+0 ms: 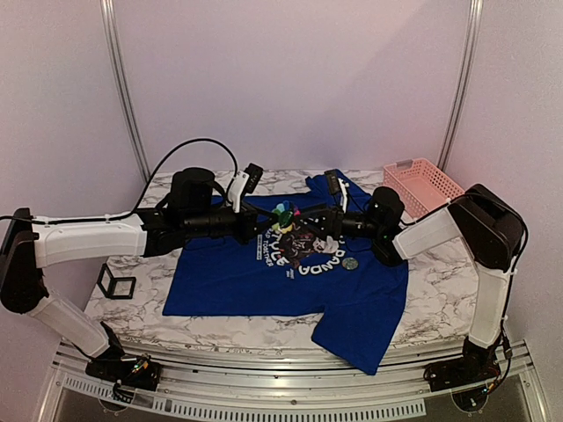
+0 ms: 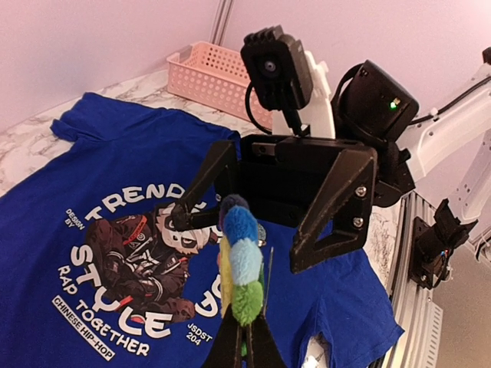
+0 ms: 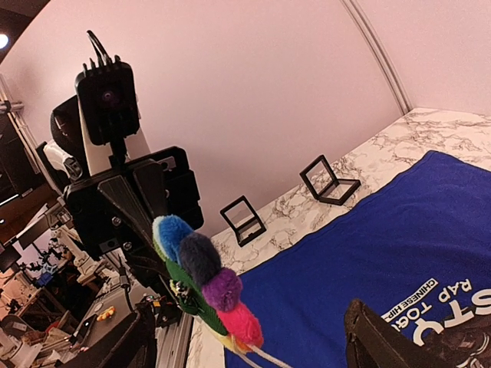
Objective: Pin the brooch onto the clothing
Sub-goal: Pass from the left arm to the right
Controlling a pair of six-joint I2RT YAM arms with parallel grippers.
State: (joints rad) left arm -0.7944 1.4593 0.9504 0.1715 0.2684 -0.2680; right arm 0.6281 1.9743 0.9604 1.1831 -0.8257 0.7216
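The brooch (image 1: 281, 214), a fluffy flower with blue, green, yellow, purple and pink petals, hangs above the chest print of the clothing (image 1: 229, 281), a royal-blue T-shirt spread on the table. My left gripper (image 2: 245, 337) is shut on the brooch (image 2: 244, 257) at its green lower edge. The bare pin needle (image 2: 268, 268) stands up beside the petals. My right gripper (image 3: 249, 356) faces it, open, with the brooch (image 3: 203, 280) between its two spread fingers (image 2: 334, 218) and touching neither. In the top view both grippers (image 1: 271, 220) (image 1: 303, 220) meet over the print.
A round grey disc (image 1: 350, 263) lies on the shirt right of the print. A pink lattice basket (image 1: 422, 185) stands at the back right. A black open-frame cube (image 1: 116, 283) sits by the left table edge; the right wrist view shows two such frames (image 3: 330, 180) (image 3: 244, 220).
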